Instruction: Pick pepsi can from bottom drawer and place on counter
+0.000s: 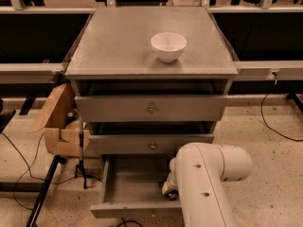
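Observation:
The bottom drawer [124, 183] is pulled open at the foot of the grey cabinet, and the part of its tray that shows is mostly bare. My white arm reaches down into its right side. Only a small part of my gripper [169, 191] shows at the arm's lower left edge, inside the drawer. The pepsi can is mostly hidden, and the arm covers the drawer's right part. The counter [118, 41] is the flat grey top of the cabinet.
A white bowl [168, 46] stands on the counter, right of centre. Two shut upper drawers with round knobs [151, 109] lie above the open one. An open cardboard box and a black stand with cables are at the cabinet's left. Speckled floor lies to the right.

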You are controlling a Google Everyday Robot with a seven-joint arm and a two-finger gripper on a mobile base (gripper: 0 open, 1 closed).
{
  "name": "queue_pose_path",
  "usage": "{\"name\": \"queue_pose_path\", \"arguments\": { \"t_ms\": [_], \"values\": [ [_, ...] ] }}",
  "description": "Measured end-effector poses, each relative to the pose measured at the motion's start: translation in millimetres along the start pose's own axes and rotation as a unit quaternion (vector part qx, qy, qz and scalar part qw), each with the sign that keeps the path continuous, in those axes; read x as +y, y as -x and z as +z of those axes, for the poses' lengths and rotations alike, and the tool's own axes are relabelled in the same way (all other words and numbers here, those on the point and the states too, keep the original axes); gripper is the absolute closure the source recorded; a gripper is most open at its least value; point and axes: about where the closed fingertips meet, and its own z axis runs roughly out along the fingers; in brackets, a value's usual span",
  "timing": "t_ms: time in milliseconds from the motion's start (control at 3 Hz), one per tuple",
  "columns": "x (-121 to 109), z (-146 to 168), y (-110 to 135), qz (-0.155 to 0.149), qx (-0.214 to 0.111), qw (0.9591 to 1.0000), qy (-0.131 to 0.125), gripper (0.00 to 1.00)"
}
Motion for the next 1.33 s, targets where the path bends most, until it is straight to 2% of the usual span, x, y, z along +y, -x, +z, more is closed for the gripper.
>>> {"name": "queue_pose_path", "arguments": {
  "t_ms": [333, 667, 1000, 1333],
  "values": [
    [11, -32, -1, -0.023, -0.021, 0.9995, -0.01, 0.95],
    [21, -67, -7, -0.051, -0.042, 0.9977, -0.013, 1.0],
    [29, -114, -18, -0.095, -0.054, 0.994, -0.001, 1.0],
    [29, -168, -26, -0.15, -0.063, 0.9866, 0.008, 1.0]
  ]
}}
